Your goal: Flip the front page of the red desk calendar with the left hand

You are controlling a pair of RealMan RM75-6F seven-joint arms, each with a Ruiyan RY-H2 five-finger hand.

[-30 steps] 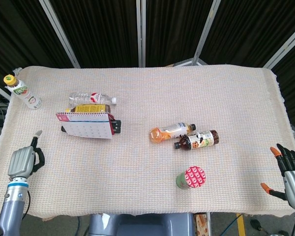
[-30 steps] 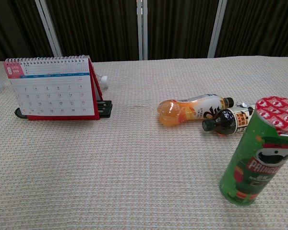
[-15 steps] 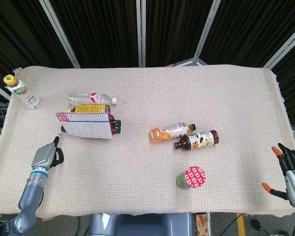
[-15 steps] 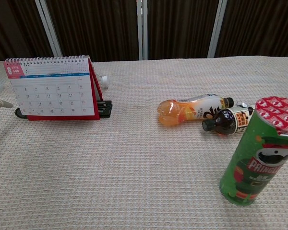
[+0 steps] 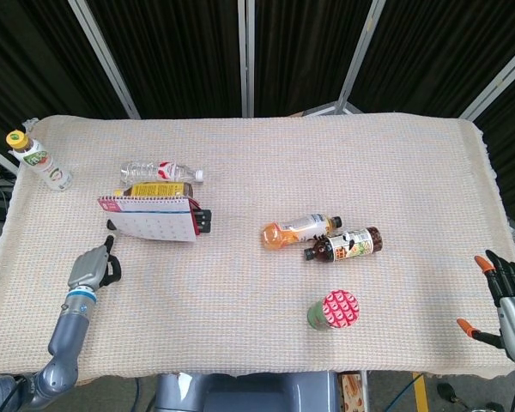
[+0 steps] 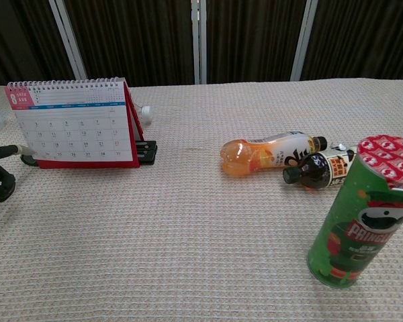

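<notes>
The red desk calendar [image 5: 150,219] stands on the left half of the table, its white date page [image 6: 70,124] facing me and its spiral binding on top. My left hand [image 5: 92,270] lies on the cloth just in front of and left of the calendar's lower left corner. Most of its fingers are curled in, and one finger [image 6: 7,150] points at that corner, its tip close to the calendar's base. It holds nothing. At the table's front right edge my right hand [image 5: 506,300] has its fingers spread and is empty. The chest view does not show it.
Behind the calendar lie a clear water bottle [image 5: 163,170] and a yellow-labelled bottle [image 5: 154,190]. A yellow-capped bottle [image 5: 39,160] lies far left. An orange drink bottle [image 6: 269,153] and a dark bottle [image 6: 319,168] lie mid-table, with an upright Pringles can [image 6: 359,215] in front.
My left hand has moved forward and to the right, from the table's front left edge up to the calendar's lower left corner. The right hand and calendar are unchanged.
</notes>
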